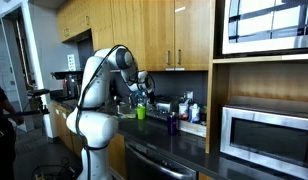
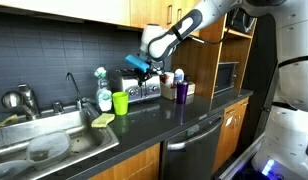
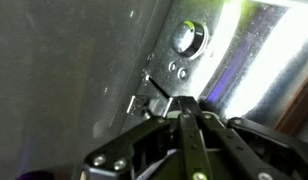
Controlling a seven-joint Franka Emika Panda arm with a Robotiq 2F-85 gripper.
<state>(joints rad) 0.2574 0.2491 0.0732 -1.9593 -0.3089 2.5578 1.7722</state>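
My gripper is shut, its two fingers pressed together with nothing between them. In the wrist view its tips sit right at a dark lever on the brushed-metal side of a toaster. A round silver knob lies just beyond the lever. In both exterior views the gripper hangs just above the silver toaster at the back of the dark counter. Whether the tips bear on the lever I cannot tell.
A green cup stands left of the toaster and a purple cup to its right. A sink with a faucet and a yellow sponge lies further left. A microwave sits in the wooden shelving.
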